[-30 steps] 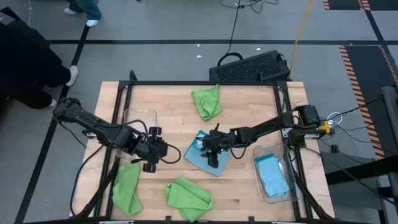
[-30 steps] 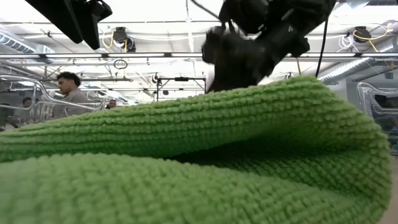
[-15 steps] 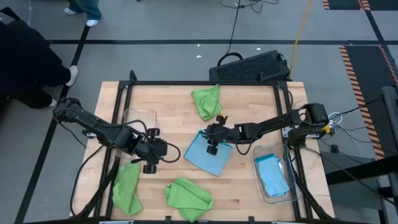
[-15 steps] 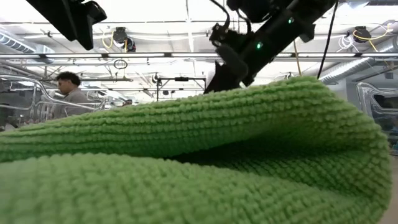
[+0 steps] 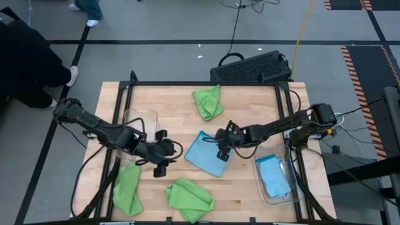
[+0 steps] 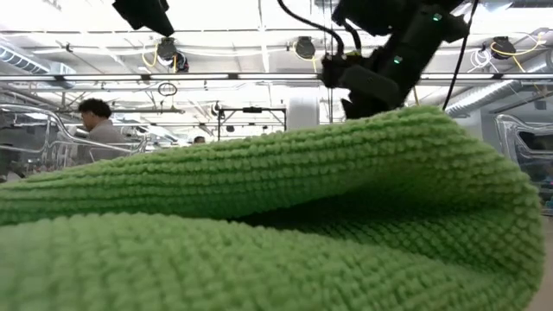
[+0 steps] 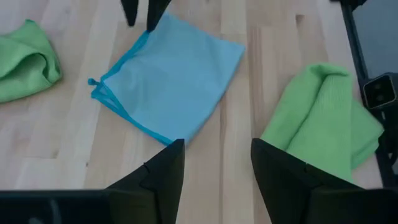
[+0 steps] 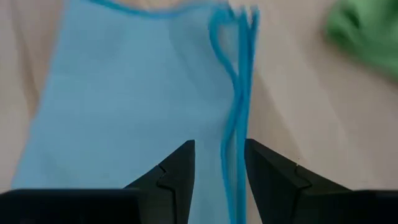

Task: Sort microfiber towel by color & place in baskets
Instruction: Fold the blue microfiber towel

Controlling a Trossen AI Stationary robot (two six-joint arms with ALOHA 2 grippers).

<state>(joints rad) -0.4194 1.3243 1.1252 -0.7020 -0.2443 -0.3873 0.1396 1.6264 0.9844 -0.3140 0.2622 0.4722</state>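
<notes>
1. Light blue towel (image 5: 207, 154) lies flat mid-table, folded, darker stitched hem.
2. Three lime green towels: one (image 5: 208, 102) at the far side, two (image 5: 189, 199) (image 5: 127, 189) at the near edge; nubby pile.
3. Clear right basket (image 5: 287, 195) holds a blue towel (image 5: 274, 176); clear left basket (image 5: 128, 116) rounded, shallow.
4. Right gripper (image 5: 223, 140) open, empty, over the blue towel's edge.
5. Left gripper (image 5: 167, 157) open, empty, beside it.

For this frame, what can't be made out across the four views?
- Low view: the lime green microfiber towel right at the lens hides the table surface and everything on it.
- High view: the empty clear plastic bin shows only faintly.
- Right wrist view: the flat light blue towel runs past the frame edges.
</notes>
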